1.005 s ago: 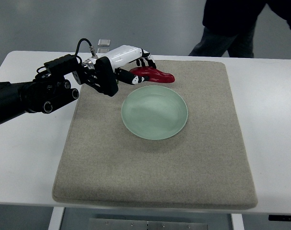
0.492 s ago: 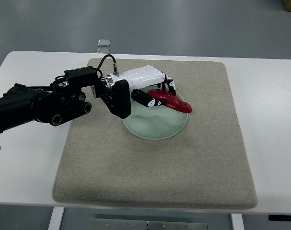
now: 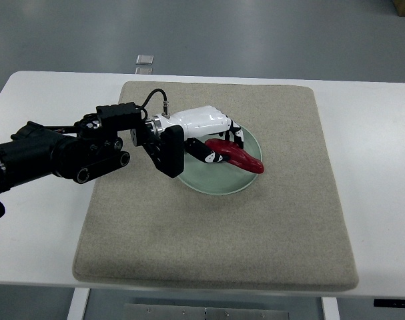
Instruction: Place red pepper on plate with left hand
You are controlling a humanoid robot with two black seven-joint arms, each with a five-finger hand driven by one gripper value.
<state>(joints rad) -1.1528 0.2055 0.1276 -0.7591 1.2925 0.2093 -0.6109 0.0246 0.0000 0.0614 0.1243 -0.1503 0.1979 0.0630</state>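
Observation:
A long red pepper point(image 3: 239, 157) is held over the pale green plate point(image 3: 219, 181), its tip reaching past the plate's right rim. My left hand point(image 3: 212, 143), white with black fingers, is shut on the pepper's stem end above the plate's middle. Its dark arm comes in from the left edge across the white table. Most of the plate's upper half is hidden under the hand. I cannot tell whether the pepper touches the plate. The right hand is out of sight.
The plate sits on a beige mat point(image 3: 275, 227) that covers the middle of the white table point(image 3: 375, 167). A small clear object point(image 3: 144, 59) lies at the table's far edge. Grey floor lies beyond.
My left hand carried the pepper from the mat behind the plate to over the plate, moving toward the near right and lower. The person at the back has left the view.

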